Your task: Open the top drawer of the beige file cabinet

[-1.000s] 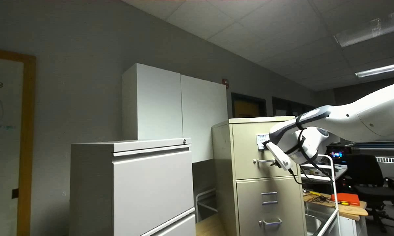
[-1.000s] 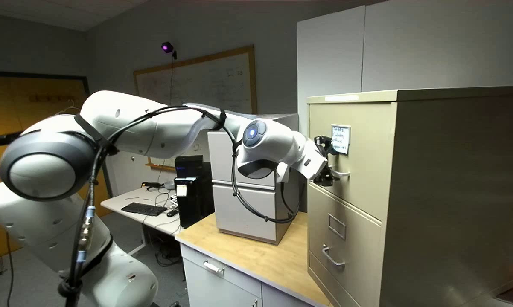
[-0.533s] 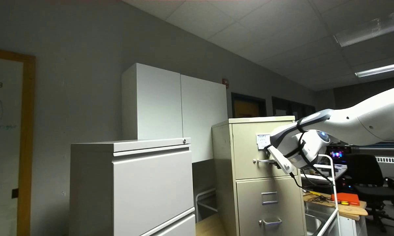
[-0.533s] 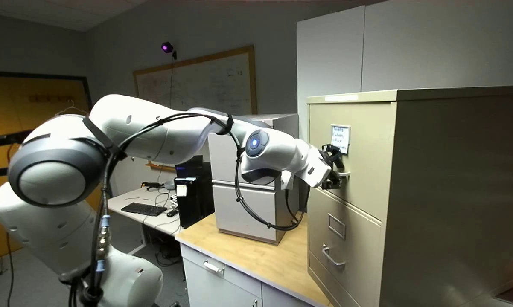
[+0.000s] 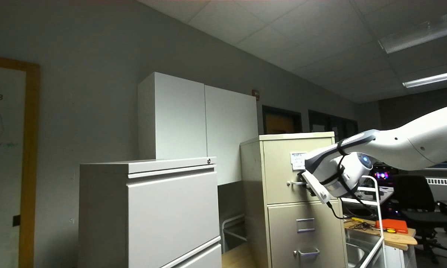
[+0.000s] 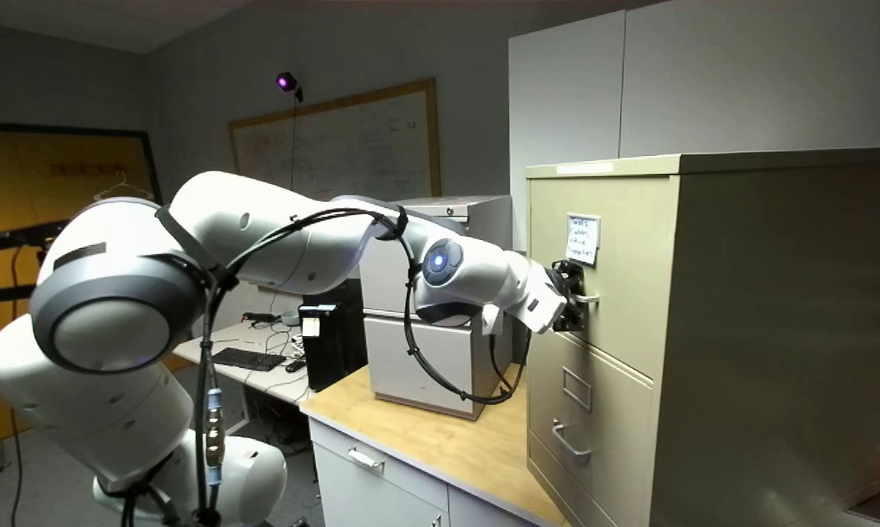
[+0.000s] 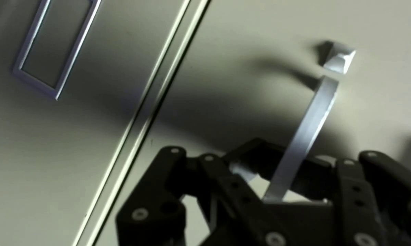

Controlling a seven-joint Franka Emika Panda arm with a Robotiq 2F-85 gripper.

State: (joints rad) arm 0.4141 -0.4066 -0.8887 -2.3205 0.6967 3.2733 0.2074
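The top drawer (image 6: 634, 241) of the beige file cabinet (image 6: 777, 329) sits flush above the like drawer below it. Its front carries a handwritten label (image 6: 582, 238) and a slim metal handle (image 7: 306, 126). In the wrist view my gripper (image 7: 265, 145) is closed around that handle. The black fingers (image 7: 311, 179) pass behind the bar and come together, so the bar runs down through the enclosed space toward the palm. Whether the pads press on it I cannot tell. In both exterior views the gripper (image 6: 578, 296) is right at the drawer front; the handle's far end (image 5: 294, 183) sticks out beside it.
Below is another drawer with its own handle (image 6: 572, 443). A low grey cabinet (image 6: 418, 359) stands on the wooden counter (image 6: 411, 439) beside the beige one. Behind them rises a white cupboard (image 5: 179, 119). The arm's cable (image 6: 469, 397) hangs in a loop under the wrist.
My gripper has dropped slightly and come closer to the drawer front. Its fingers have gone from spread to closed around the handle. The drawer has not visibly moved.
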